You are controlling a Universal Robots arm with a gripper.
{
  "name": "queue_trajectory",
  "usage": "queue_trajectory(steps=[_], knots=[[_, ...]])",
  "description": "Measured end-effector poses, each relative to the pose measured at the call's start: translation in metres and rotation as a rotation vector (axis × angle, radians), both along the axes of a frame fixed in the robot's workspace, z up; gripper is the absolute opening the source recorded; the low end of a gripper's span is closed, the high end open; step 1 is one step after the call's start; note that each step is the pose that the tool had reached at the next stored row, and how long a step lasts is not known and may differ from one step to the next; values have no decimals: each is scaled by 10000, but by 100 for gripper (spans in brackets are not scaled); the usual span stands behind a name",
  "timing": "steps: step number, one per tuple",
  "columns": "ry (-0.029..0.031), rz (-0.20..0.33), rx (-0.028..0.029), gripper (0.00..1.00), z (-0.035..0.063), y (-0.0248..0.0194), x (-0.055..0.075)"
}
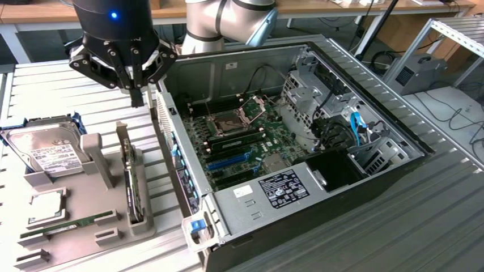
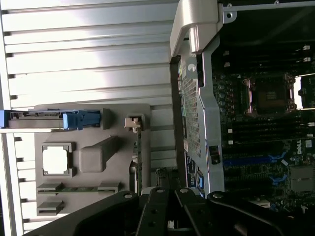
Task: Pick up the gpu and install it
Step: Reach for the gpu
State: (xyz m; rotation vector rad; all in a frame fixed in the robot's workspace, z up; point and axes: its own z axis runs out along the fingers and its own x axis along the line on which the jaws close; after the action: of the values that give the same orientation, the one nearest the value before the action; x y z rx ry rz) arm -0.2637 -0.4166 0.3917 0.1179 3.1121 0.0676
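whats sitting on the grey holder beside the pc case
The grey holder carries a hard drive, a square processor chip, a thin RAM stick and the gpu standing on edge. The gpu's lower edge is hidden in its slot.

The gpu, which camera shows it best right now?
The exterior view: the gpu stands on edge in the grey holder, its bracket and length visible. In the wrist view it is a thin edge-on strip.

The table [image 1: 423,226] was ribbed, dull metal; the holder [image 1: 83,190] matt grey plastic. The computer case [image 1: 219,71] was bare metal, like the bracket of the gpu [image 1: 133,190]; the hard drive [image 1: 38,144] shone, paper-labelled.
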Motion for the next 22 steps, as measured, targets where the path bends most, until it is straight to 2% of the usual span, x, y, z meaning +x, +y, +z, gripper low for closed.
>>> queue_trajectory(steps=[22], knots=[[0,0,0,11,-6,-54,0]])
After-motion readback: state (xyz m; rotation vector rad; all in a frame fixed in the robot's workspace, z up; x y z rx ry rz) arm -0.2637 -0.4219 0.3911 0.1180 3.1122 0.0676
